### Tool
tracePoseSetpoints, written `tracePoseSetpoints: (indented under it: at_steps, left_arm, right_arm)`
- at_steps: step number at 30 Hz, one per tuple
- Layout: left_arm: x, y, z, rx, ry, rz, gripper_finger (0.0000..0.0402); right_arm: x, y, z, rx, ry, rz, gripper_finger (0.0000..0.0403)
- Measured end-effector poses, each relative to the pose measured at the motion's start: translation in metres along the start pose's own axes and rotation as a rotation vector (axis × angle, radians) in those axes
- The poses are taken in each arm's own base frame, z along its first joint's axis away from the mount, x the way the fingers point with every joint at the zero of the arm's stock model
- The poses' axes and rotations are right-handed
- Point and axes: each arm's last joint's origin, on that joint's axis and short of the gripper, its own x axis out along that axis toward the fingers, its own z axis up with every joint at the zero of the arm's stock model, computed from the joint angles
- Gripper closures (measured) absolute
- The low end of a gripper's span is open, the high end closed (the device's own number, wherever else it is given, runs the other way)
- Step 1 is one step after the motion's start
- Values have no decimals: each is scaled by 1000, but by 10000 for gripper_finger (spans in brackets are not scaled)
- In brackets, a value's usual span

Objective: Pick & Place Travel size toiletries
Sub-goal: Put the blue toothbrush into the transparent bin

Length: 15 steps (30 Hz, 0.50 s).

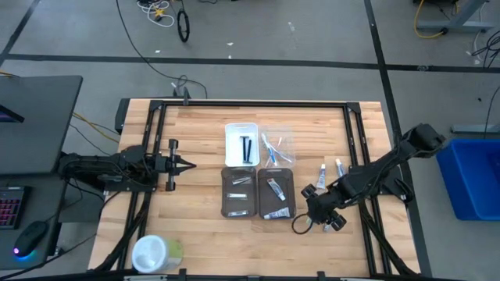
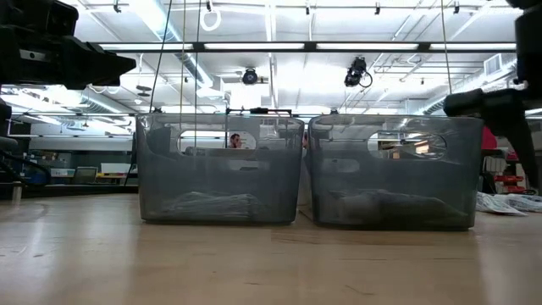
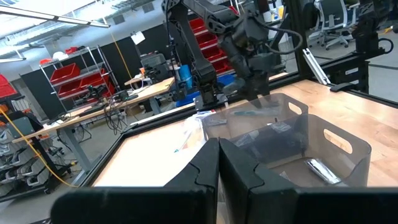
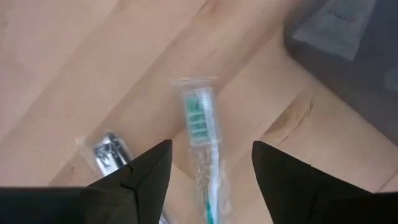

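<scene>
Two dark claws over the wooden table (image 1: 203, 234), one spread wide above a wrapped toothbrush.

Right claw (image 4: 211, 163) hangs with fingers wide apart over a clear-wrapped, green-bristled toothbrush (image 4: 200, 134) lying flat on the table beside the dark grey rectangular tray (image 4: 367, 56); a small shiny wrapped item (image 4: 109, 151) lies near it. Left claw (image 3: 219, 163) waits pinched together at the table's left side, holding nothing.

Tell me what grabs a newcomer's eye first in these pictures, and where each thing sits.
Mid-table, two grey trays sit side by side holding small toiletries, with a white tray of black sticks just behind them. The right end effector hangs open near the table's front, right of the trays, above a wrapped toothbrush lying on the wood. The left end effector waits shut at the left.
</scene>
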Motion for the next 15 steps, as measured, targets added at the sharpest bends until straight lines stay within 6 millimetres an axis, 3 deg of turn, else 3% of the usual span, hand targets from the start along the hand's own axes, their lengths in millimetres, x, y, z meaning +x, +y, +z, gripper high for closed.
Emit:
tracePoseSetpoints:
  at_steps: [8,15]
  left_arm:
    - [0,0,0,0,0,0,385]
    - [0,0,0,0,0,0,386]
  right_arm:
    - [16,6,1,-28,67,-16,158]
    - [31,11,4,-57,92,-36,176]
